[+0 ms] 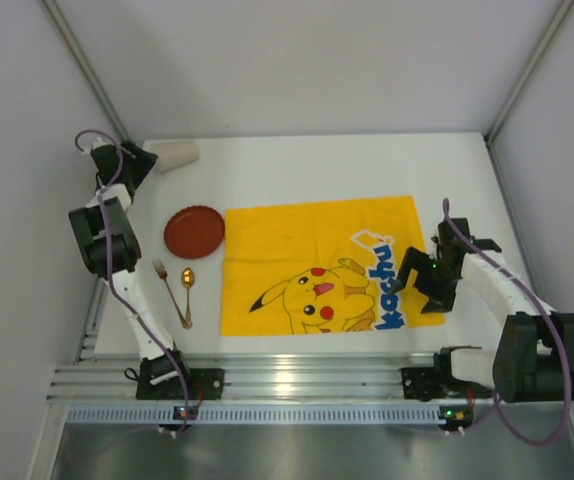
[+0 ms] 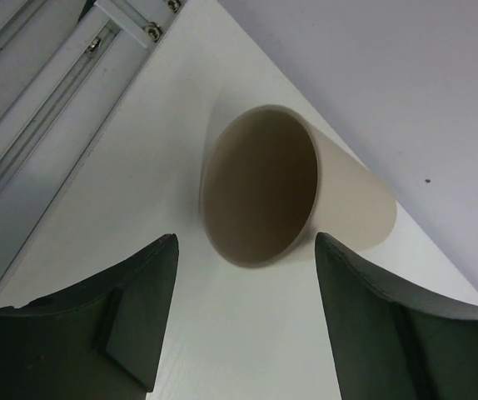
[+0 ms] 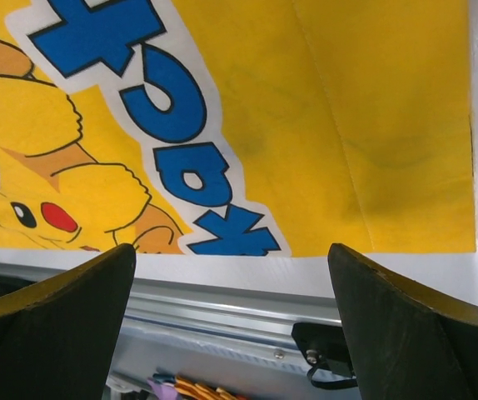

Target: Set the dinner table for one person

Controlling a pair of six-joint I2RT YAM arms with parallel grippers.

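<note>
Now, left gripper [image 2: 246, 250] spread wide at the mouth of a tipped-over beige cup [image 2: 351, 200] in the white counter's [image 1: 317, 165] far-left corner; right gripper [image 3: 231, 254] parted above the Pikachu cloth [image 3: 347, 125].

Pikachu cloth [image 1: 297, 235], red plate [image 1: 194, 232], cup [image 1: 174, 155], fork [image 1: 171, 293], spoon [image 1: 187, 300]

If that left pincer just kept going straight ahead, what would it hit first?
Probably the beige cup, lying on its side with its mouth toward the open left pincer.
</note>
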